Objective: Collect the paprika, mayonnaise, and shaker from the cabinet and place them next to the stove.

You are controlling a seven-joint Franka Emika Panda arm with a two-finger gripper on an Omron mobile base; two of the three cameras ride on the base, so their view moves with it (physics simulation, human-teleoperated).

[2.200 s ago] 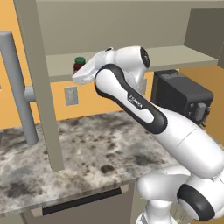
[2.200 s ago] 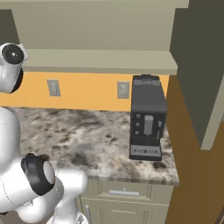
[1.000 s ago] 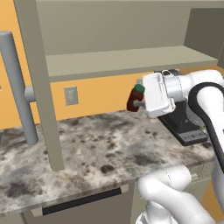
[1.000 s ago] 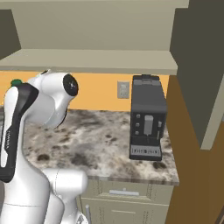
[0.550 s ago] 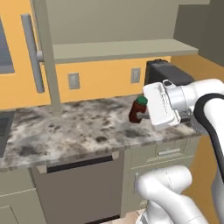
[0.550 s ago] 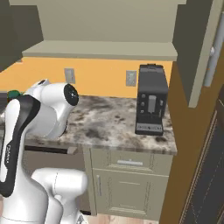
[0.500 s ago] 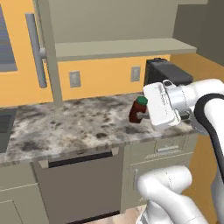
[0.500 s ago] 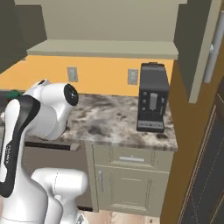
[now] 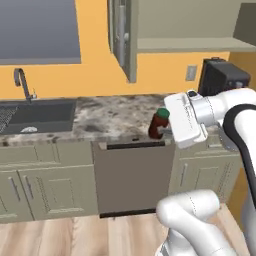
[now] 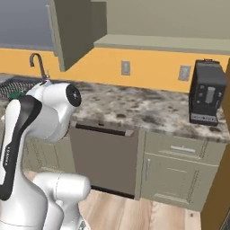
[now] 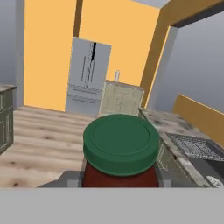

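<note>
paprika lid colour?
Green, on the paprika jar; clearest in the hand view.

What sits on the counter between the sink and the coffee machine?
In the right base view, the marble counter from the sink to the coffee machine is bare. In the left base view, the held paprika hangs in front of that stretch, not on it.

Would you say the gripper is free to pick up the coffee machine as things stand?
Probably not: the gripper is already shut on the paprika jar, and the coffee machine stands apart at the counter's far end.
</note>
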